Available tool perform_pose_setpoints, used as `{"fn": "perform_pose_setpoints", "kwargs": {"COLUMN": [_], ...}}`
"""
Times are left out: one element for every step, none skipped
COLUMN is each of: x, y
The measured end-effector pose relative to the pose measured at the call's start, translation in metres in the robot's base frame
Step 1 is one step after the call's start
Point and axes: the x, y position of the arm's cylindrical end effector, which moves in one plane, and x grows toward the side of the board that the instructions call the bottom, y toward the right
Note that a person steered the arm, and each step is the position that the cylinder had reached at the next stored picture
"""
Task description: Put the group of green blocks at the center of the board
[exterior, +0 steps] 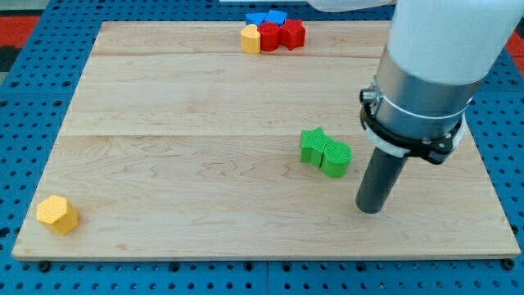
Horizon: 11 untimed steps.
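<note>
Yellow block bottom-left | my tip beside 2 green blocks, apart

Two green blocks sit touching, right of the table's middle. My tip stands just right and nearer. One block sits near-left; a cluster sits far.

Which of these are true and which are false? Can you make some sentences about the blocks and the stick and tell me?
1. The two green blocks touch each other. True.
2. My tip is pressing on a red block. False: it stands just right of and below the green pair, apart from it.
3. A yellow block sits alone near the board's bottom left corner. True.
4. The red blocks lie at the bottom edge. False: they cluster at the top edge with blue blocks and another yellow block.
</note>
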Motion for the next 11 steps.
{"fn": "perform_pose_setpoints", "kwargs": {"x": [-0.016,-0.03,-0.039,-0.048,-0.057,-0.067,-0.079,-0.088,-0.098,-0.105,-0.099], "y": [0.008,0.006,-0.01,-0.034,-0.056,-0.077,-0.098,-0.113,-0.12,-0.121,-0.131]}}
